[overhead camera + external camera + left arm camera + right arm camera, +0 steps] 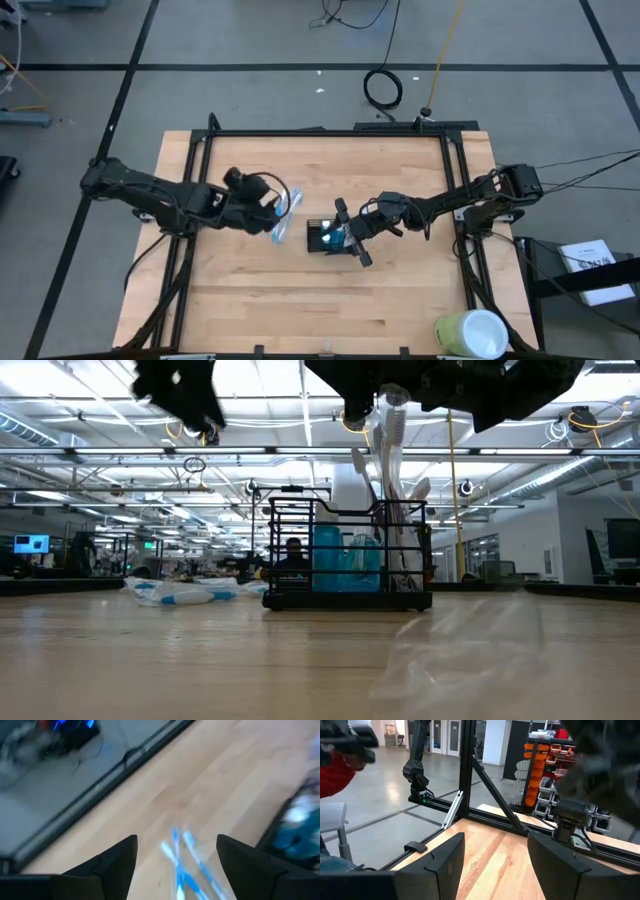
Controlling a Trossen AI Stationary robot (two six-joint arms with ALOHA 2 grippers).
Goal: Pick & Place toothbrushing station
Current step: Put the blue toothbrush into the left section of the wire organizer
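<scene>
Left gripper [272, 212] hovers over a clear wrapped pack with blue streaks [287, 214], jaws apart, nothing held; the left wrist view shows the pack [186, 865] on the wood between the spread fingers. Right gripper [352, 232] sits over the toothbrushing station [327, 236] mid-table, jaws wide, no grip evident. Station [346, 554] already carries blue cups and upright brushes. Judgement: loading step, pack not yet picked. Next move calls for a descent, a closing on the pack, then carrying it right into the station.
</scene>
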